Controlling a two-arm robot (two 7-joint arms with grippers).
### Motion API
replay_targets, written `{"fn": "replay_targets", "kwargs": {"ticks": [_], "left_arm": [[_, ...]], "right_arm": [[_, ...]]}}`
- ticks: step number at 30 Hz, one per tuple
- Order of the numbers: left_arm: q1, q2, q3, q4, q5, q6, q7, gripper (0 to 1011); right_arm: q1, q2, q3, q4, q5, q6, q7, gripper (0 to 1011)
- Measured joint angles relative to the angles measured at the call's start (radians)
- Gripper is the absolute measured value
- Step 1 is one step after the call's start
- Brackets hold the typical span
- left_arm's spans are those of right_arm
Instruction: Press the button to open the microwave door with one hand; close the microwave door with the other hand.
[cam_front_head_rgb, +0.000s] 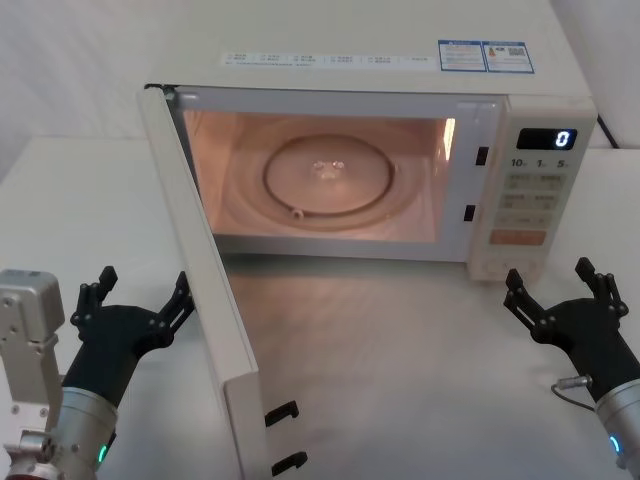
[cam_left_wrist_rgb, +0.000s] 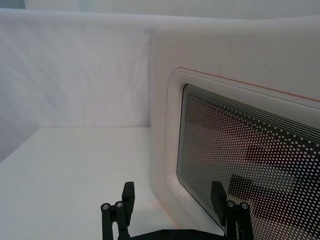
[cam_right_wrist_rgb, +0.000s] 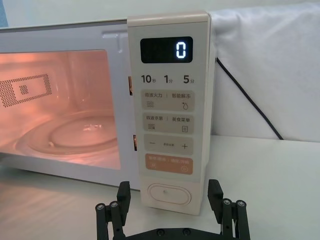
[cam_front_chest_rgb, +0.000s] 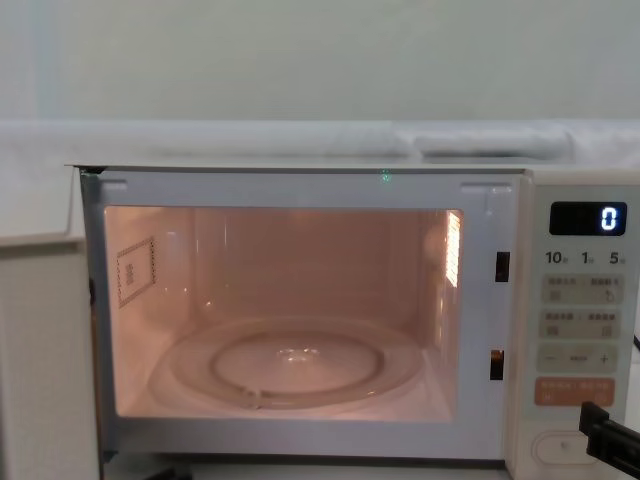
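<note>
Nearest, the left tool (cam_front_head_rgb: 140, 300) hovers with fingers spread wide and empty, just outside the microwave door (cam_front_head_rgb: 205, 300), one fingertip close against the door's outer face; the right tool (cam_front_head_rgb: 565, 290) hangs equally wide and empty above the bench (cam_front_head_rgb: 400, 350), just before the button (cam_right_wrist_rgb: 170, 194); the door stands swung fully out toward the robot; beyond, the microwave (cam_front_head_rgb: 400, 120) shows its lit cavity, glass turntable (cam_front_head_rgb: 330, 180), and display (cam_front_head_rgb: 547, 139) reading "0".

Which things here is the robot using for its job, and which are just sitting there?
For the job: microwave door, swung open; button; left gripper beside the door; right gripper near the panel.

Just there: glass turntable, black cable, white table.
</note>
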Motion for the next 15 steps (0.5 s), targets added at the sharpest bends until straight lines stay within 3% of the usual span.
{"fn": "replay_targets", "kwargs": {"ticks": [15], "left_arm": [[0.0, 0.0, 0.0, 0.0, 0.0, 0.0, 0.0, 1001]], "right_arm": [[0.0, 0.0, 0.0, 0.0, 0.0, 0.0, 0.0, 1002]]}}
